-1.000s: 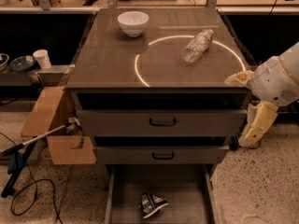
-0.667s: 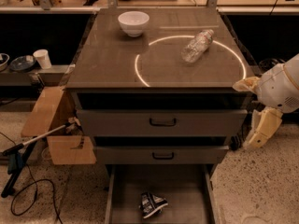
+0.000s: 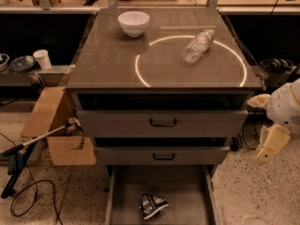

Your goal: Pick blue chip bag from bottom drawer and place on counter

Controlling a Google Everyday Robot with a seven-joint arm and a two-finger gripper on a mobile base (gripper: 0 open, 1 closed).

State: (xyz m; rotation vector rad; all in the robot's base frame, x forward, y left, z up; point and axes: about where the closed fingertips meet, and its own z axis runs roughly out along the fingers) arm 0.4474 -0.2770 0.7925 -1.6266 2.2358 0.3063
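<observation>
The blue chip bag (image 3: 152, 205) lies crumpled on the grey floor of the open bottom drawer (image 3: 185, 189), near its front middle. The counter (image 3: 105, 60) above carries a glowing white circle (image 3: 140, 76). My gripper (image 3: 263, 123) hangs at the far right, beside the cabinet at the height of the upper two drawers. Its cream fingers (image 3: 271, 143) are spread apart and hold nothing. It is well above and to the right of the bag.
A white bowl (image 3: 133, 22) and a clear plastic bottle (image 3: 198, 46) sit on the counter, the bottle inside the circle. The two upper drawers with black handles (image 3: 163, 123) stand slightly out. A cardboard box (image 3: 51, 125), a grabber tool and cables lie on the floor at left.
My arm and gripper have moved to the right and slightly down, away from the counter's right corner. The bag, the drawers and the counter items have not moved.
</observation>
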